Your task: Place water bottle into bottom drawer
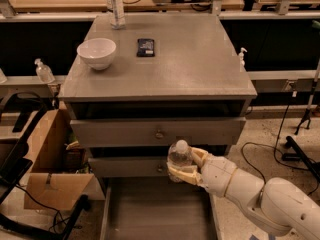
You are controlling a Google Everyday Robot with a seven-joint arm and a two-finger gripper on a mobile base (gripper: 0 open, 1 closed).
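The end effector (183,165), low in the view just right of centre, has two stubby fingers (181,174) of pale yellowish plastic (duller than the rest). Behind it the arm (250,194) is a smooth off-white shell in rounded, bulging segments, with a thin tan ring (229,182) at the wrist joint.

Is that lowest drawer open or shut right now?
Open: the bottom drawer is pulled out, its plank floor showing. The gripper holds the water bottle above the drawer's back part.
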